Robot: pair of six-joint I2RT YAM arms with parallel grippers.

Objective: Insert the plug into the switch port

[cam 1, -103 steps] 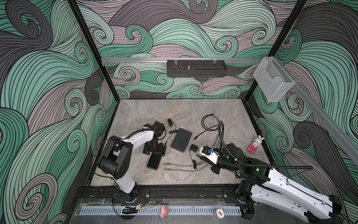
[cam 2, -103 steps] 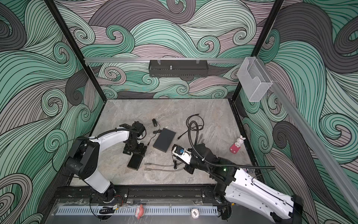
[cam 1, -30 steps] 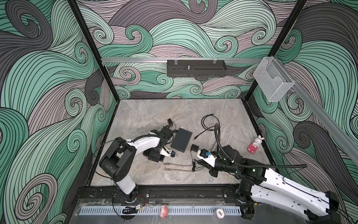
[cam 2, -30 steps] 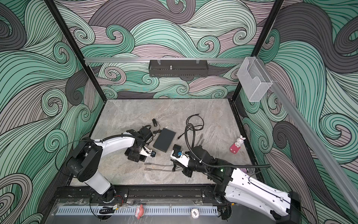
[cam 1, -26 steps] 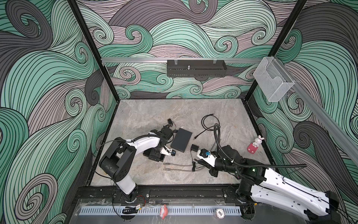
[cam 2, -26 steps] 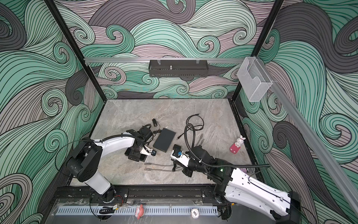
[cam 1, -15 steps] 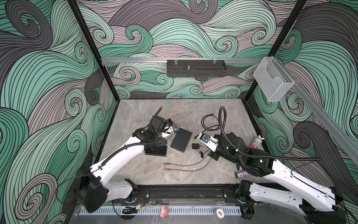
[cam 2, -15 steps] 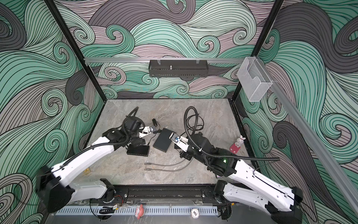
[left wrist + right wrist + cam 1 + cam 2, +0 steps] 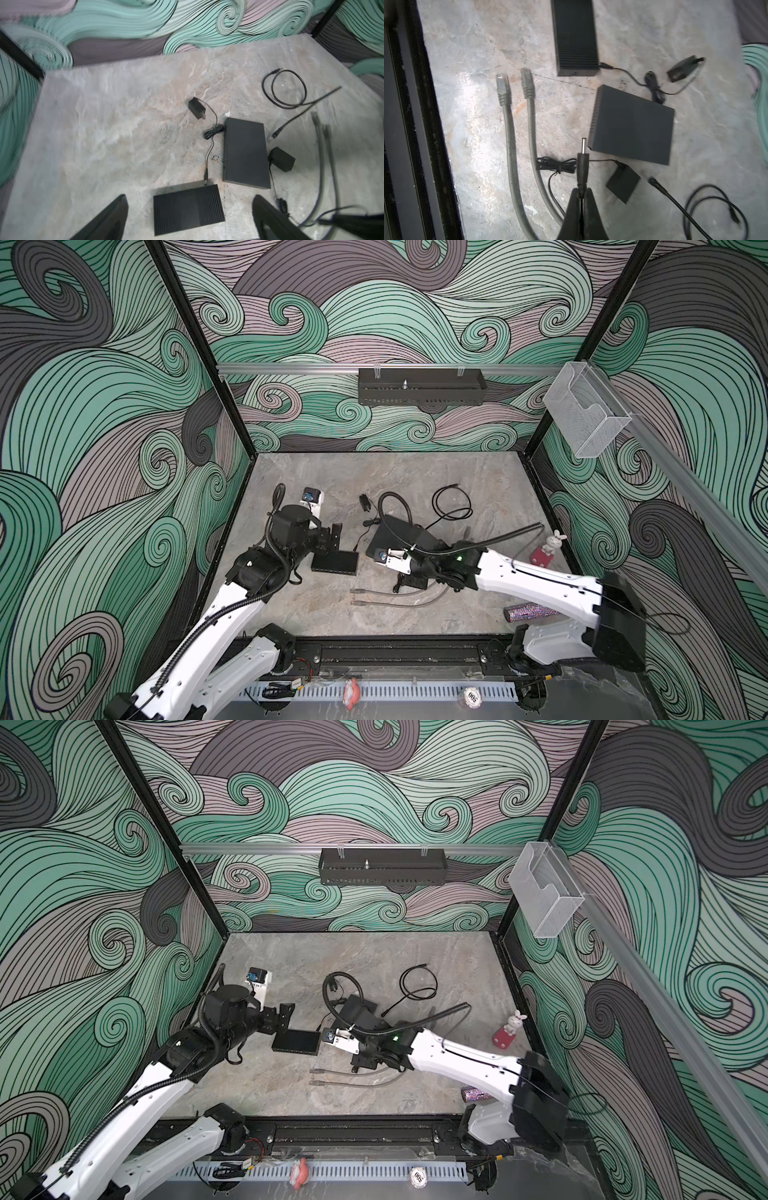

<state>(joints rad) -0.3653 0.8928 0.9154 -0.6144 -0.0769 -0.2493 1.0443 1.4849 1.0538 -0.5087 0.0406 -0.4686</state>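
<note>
Between your right gripper's [image 9: 581,195] pressed-together fingers you pinch the barrel plug [image 9: 583,160], its bare pin sticking out and touching nothing. In both top views the ribbed switch [image 9: 334,562] lies flat at nine o'clock of that gripper, apart from the plug. Your left gripper [image 9: 189,198] hangs over the switch, fingers spread, holding nothing.

Your left arm [image 9: 232,605] is standing bent at the elbow, holding the left gripper [image 9: 189,197] tipped downward, its jaws gaping wide and gripping nothing. Your right arm [image 9: 536,585] is lying stretched low toward the middle, its right gripper [image 9: 581,193] pinching the plug [image 9: 583,164] by its rear.
</note>
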